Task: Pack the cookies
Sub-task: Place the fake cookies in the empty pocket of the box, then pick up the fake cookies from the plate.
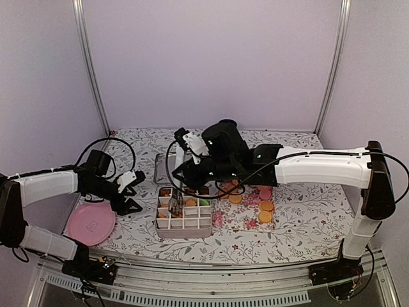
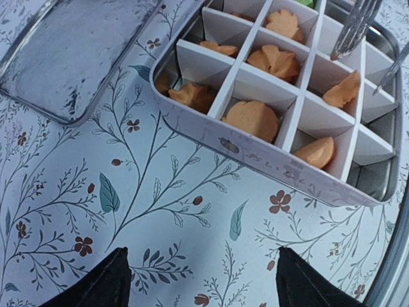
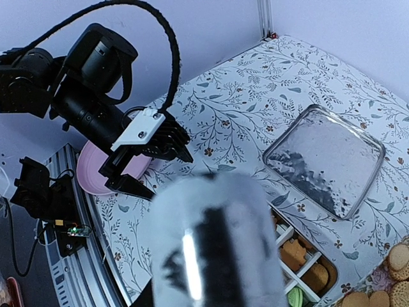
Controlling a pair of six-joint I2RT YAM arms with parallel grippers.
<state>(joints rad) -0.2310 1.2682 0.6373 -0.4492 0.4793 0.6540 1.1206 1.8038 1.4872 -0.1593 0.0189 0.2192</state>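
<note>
The right gripper, clenched on tongs, hangs over the divided box. Loose cookies lie just right of it, well apart from the spread, empty left gripper.

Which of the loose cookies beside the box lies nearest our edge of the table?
The orange round cookie at the front right corner of the pink floral mat; every other loose cookie lies farther back, the next orange one directly behind it.

Top cam: high at near edge, looking down on table. Both wrist cams catch divider tin; left closer.
</note>
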